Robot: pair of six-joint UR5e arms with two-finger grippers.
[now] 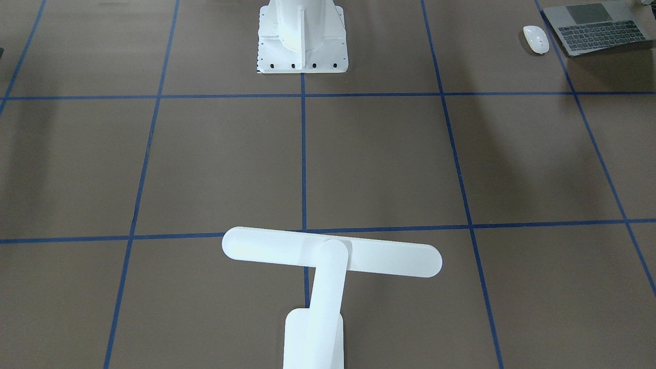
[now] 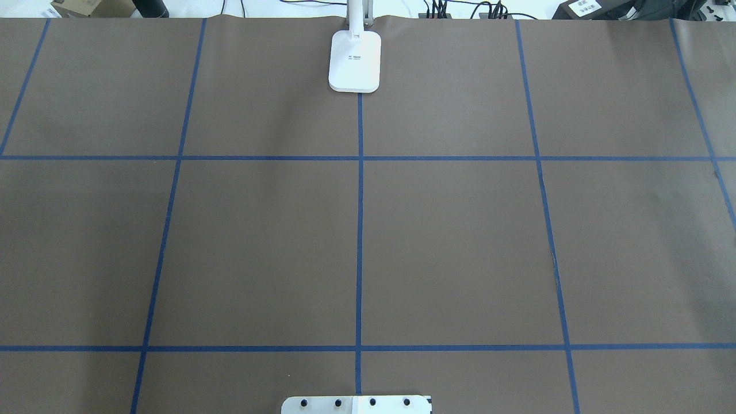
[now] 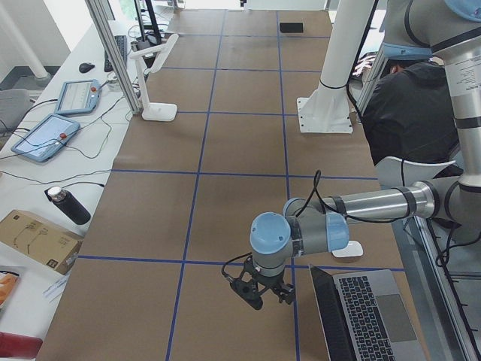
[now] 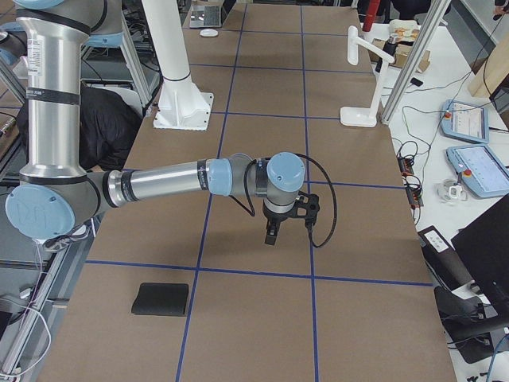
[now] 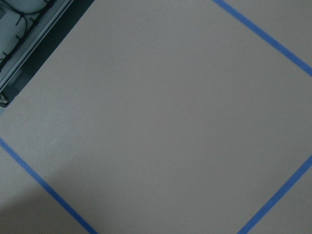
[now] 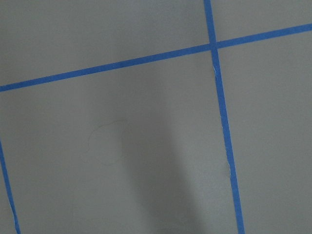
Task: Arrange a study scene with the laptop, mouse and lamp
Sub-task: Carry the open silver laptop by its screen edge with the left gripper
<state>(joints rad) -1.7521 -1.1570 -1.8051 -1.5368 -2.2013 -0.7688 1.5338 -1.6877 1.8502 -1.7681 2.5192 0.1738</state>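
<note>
The laptop (image 1: pixel 594 25) sat open, off to the robot's left of the pedestal (image 1: pixel 302 41), with the mouse (image 1: pixel 536 39) just beside it on the pedestal side, not touching. The lamp (image 1: pixel 328 253) stood straight out in front of the pedestal at the far table edge, well apart from both. The left gripper (image 3: pixel 267 295) hung just beside the laptop, and the right gripper (image 4: pixel 271 236) pointed down over the table right of the pedestal. Both had their fingers apart. A black mat (image 4: pixel 161 298) lay farther out right

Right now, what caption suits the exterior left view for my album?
Left gripper hovers beside the open laptop and mouse; lamp stands farther along the table.
</note>
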